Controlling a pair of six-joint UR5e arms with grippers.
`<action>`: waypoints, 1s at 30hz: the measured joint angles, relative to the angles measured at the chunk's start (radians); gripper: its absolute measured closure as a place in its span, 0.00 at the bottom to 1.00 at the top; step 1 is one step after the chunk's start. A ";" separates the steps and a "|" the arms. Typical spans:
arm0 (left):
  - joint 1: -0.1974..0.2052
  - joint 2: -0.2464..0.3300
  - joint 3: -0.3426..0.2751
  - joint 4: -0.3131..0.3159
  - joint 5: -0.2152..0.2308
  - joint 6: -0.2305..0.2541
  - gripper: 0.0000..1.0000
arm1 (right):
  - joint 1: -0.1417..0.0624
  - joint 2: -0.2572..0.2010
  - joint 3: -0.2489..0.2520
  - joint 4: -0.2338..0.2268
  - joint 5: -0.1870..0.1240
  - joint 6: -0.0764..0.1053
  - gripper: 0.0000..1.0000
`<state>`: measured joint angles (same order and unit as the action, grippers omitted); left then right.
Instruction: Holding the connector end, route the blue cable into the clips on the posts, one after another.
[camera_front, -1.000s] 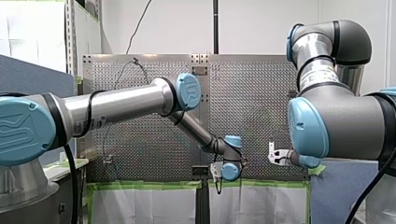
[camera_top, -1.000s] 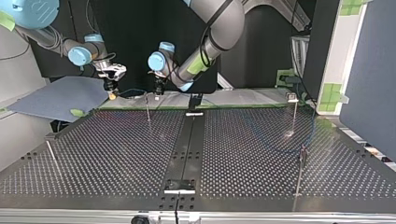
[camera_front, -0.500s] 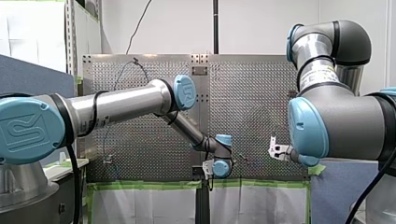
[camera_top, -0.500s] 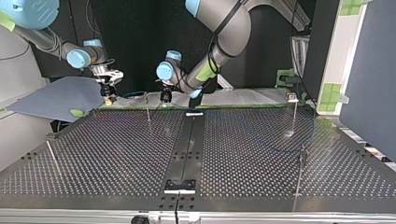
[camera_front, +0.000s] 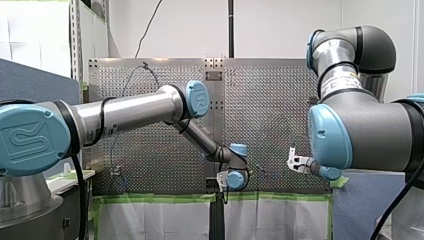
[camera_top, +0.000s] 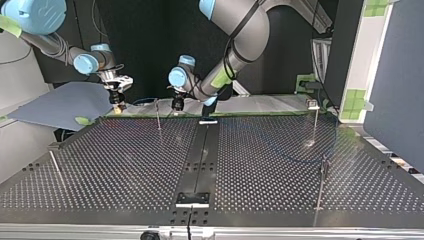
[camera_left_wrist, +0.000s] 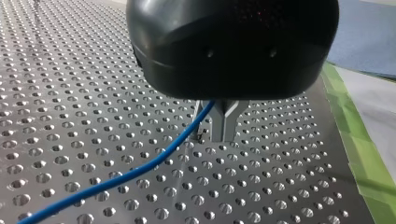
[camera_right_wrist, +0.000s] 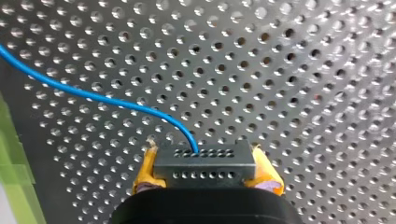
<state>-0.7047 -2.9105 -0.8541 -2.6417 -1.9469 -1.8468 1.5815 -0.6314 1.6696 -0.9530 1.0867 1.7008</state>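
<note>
The blue cable (camera_left_wrist: 116, 179) runs slack over the perforated table (camera_left_wrist: 70, 93) and up between the close-set metal fingers of my left gripper (camera_left_wrist: 210, 128), which is shut on it just above the plate. In the right wrist view the cable (camera_right_wrist: 107, 100) ends in a dark connector block (camera_right_wrist: 204, 165). My right gripper (camera_right_wrist: 204, 161) is shut on that block with its yellow pads (camera_right_wrist: 145, 170). In the top view my left gripper (camera_top: 177, 105) hangs just right of a thin post (camera_top: 158, 114). My right gripper (camera_top: 117, 102) is left of that post, at the table's far edge.
More thin posts stand at the top view's far right (camera_top: 316, 117), near right (camera_top: 322, 185) and near left (camera_top: 54, 160). A black rail (camera_top: 200, 150) runs down the table's middle. A grey-blue board (camera_top: 60, 105) lies beyond the far-left corner. Green tape (camera_left_wrist: 359, 154) lines the table edge.
In the top view my left gripper has moved right and down, toward the table. My right gripper rose slightly with the connector. Little has moved in the last half second.
</note>
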 joint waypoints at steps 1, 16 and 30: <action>0.001 0.000 0.000 0.000 0.004 0.000 0.68 | 0.000 0.003 -0.002 0.001 -0.002 -0.001 1.00; -0.002 0.000 0.000 -0.063 0.013 0.079 0.00 | 0.002 0.011 -0.004 0.008 -0.005 -0.004 1.00; -0.085 0.012 -0.017 -0.188 0.002 0.124 0.00 | 0.004 0.011 -0.004 0.009 -0.003 -0.004 1.00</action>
<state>-0.7896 -2.8987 -0.8714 -2.8298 -1.9449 -1.7229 1.5850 -0.6208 1.6660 -0.9436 1.0836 1.6966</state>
